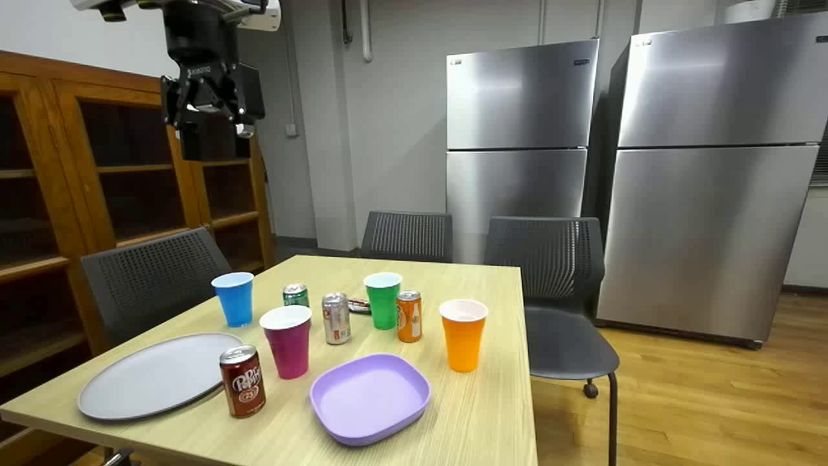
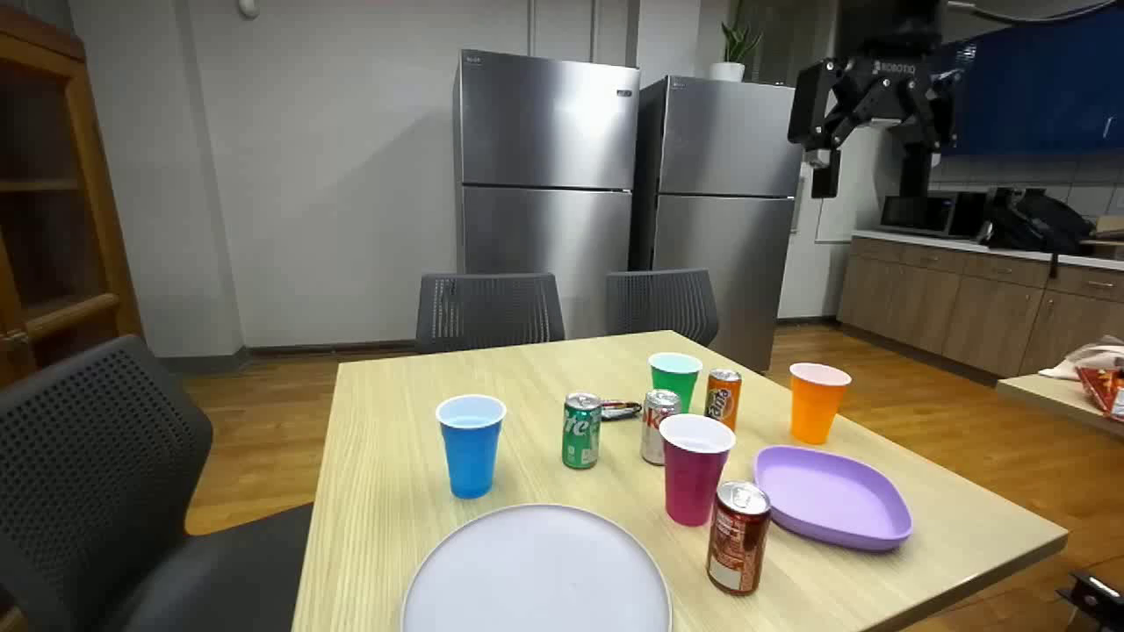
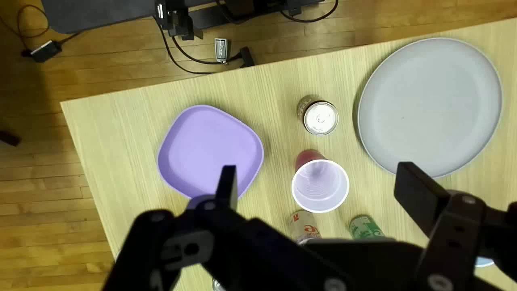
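While the tool (image 2: 869, 175) hangs well above the table (image 1: 491, 414), its fingers spread apart, the upright magenta cup (image 1: 288, 346) shows between them in the wrist view. Just beside that cup stands a Dr Pepper can (image 1: 243, 383), between a round gray plate (image 1: 162, 375) and a purple plate (image 1: 372, 398). A Fanta can (image 2: 722, 402) stands beside a green cup (image 1: 384, 304).

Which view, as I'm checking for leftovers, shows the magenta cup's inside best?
The wrist view: it looks down into the magenta cup. Both exterior views show mainly its outer side, with its mouth foreshortened.
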Controlling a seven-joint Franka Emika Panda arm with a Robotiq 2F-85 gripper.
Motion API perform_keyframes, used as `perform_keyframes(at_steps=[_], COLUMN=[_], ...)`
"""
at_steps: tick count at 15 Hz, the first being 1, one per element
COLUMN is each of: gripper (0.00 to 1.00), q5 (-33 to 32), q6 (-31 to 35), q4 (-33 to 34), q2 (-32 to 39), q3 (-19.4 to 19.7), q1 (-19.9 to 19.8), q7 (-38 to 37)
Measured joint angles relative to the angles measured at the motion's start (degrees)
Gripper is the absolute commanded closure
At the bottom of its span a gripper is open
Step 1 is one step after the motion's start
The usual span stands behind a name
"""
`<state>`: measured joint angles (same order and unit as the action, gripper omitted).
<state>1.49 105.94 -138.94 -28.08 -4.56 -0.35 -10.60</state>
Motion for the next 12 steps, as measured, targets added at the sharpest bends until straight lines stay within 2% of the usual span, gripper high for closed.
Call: perform_keyframes(at_steps=[9, 12], gripper=[0.0, 0.0], q5=[0.02, 0.06], q6=[0.09, 2.44], q4=[-0.12, -1.28], q2=[0.08, 1.8], q3=[0.01, -0.02], q1=[0.02, 0.62], q7=[0.08, 0.1])
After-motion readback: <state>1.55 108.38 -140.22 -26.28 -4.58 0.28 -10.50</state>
